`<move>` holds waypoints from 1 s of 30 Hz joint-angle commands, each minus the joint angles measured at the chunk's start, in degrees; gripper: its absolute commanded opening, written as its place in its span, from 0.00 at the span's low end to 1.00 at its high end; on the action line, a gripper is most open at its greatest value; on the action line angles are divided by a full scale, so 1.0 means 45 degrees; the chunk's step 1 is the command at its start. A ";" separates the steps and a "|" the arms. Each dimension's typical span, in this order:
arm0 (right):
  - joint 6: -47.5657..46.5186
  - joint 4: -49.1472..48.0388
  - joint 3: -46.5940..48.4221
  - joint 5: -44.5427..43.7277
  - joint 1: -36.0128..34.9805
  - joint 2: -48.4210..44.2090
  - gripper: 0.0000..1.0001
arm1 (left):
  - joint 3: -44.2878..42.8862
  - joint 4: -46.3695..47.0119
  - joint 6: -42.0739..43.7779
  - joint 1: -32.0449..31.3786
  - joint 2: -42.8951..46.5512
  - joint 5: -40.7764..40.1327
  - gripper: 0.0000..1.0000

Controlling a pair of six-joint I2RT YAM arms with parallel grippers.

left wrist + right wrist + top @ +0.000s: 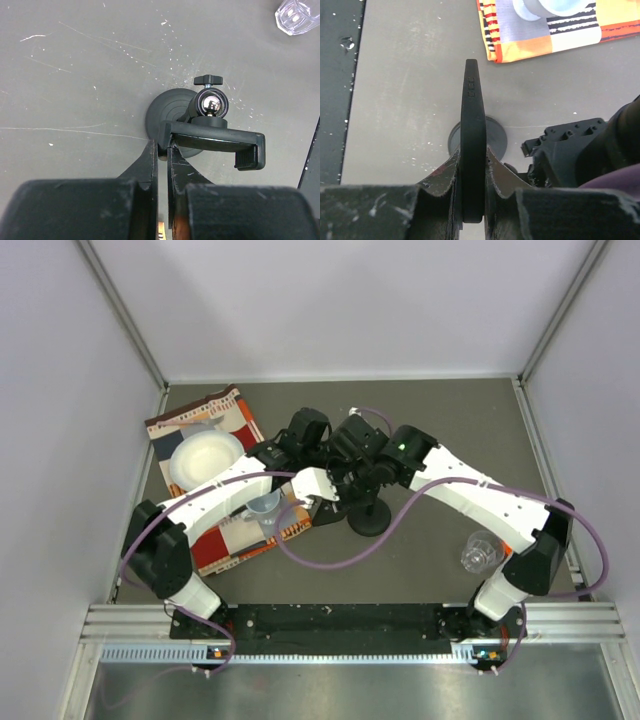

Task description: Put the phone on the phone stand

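Observation:
The phone stand [170, 107] stands on the grey table, with a round disc base, a ball joint and a clamp bracket [215, 136] on top. My left gripper [162, 143] is shut on the left end of that bracket. My right gripper [472, 151] is shut on the phone [472, 100], a thin black slab held edge-on and upright just above the stand's base [496, 136]. In the top view both grippers, left [338, 500] and right [362, 472], meet over the stand [370, 521] at the table's middle. The phone is not clear there.
An orange-checked cloth [235, 420] lies at the back left with a white bowl [205, 460] and a clear measuring cup [265, 508] on it. A clear plastic cup [482, 552] stands at the front right and also shows in the left wrist view [297, 15].

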State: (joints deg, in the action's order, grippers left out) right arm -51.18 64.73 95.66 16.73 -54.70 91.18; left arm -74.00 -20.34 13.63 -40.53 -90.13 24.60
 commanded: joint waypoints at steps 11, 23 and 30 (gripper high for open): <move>-0.1127 -0.1239 -0.0358 0.0794 0.1764 -0.0672 0.00 | 0.0389 0.0027 0.1015 -0.0192 0.0868 0.0041 0.00; -0.0990 -0.1435 -0.1022 0.0345 0.2252 -0.0770 0.00 | 0.0291 -0.0168 0.1131 -0.0192 0.0751 0.0275 0.00; -0.1167 -0.0832 0.0714 0.0190 0.2233 0.0285 0.00 | 0.0076 -0.0519 0.1171 -0.0211 0.0672 0.0121 0.00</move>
State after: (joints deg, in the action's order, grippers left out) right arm -57.47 62.43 92.90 21.30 -46.57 90.39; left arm -72.95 -19.77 15.90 -40.51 -89.38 25.26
